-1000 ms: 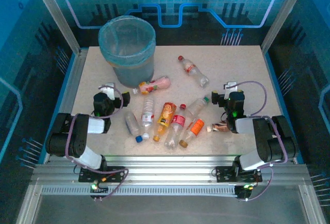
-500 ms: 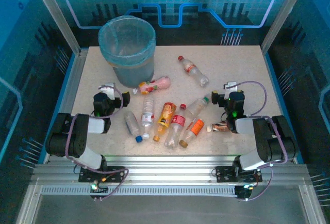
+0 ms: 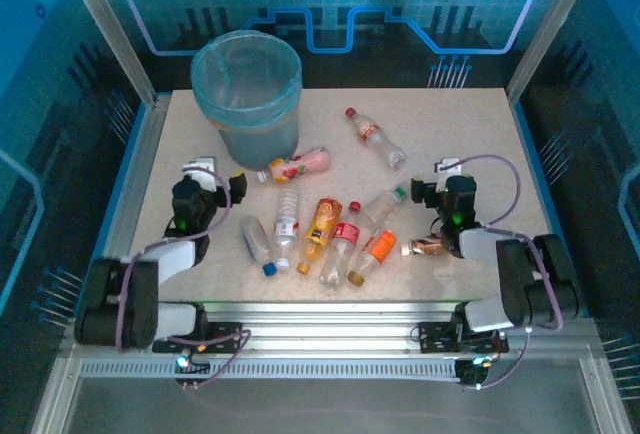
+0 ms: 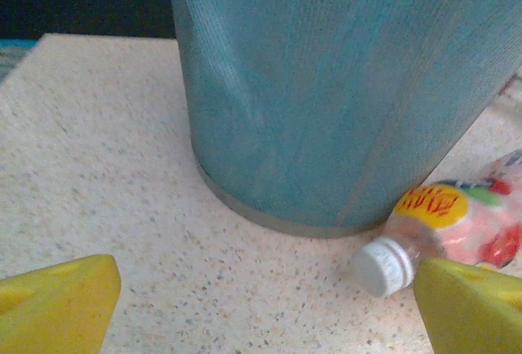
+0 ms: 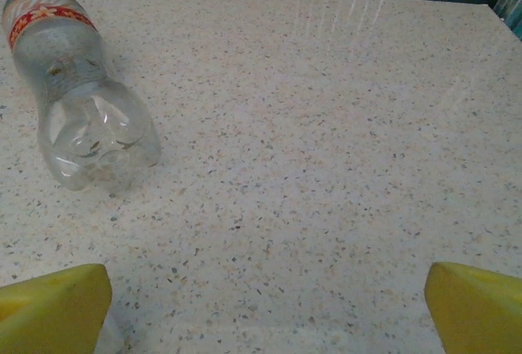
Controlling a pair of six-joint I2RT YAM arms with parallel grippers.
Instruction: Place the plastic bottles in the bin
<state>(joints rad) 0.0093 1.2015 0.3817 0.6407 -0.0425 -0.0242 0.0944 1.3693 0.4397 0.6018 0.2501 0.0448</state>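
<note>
Jaws on both grippers are standing wide apart, gripping nothing. Pink-labelled bottle point(image 4: 457, 223) is lying at lower right of the left wrist view, white cap point(image 4: 383, 266) toward the lens, just beside the bin point(image 4: 326, 85). Other bottles point(image 3: 322, 222) are lying loose mid-frame in the top view. Left gripper point(image 4: 265, 301) is facing the bin's base. It is best shifting right, straddling the body behind the cap and closing squarely before lifting over the rim. Right gripper point(image 5: 261, 305) is hanging low near a clear bottle point(image 5: 81, 101).
</note>
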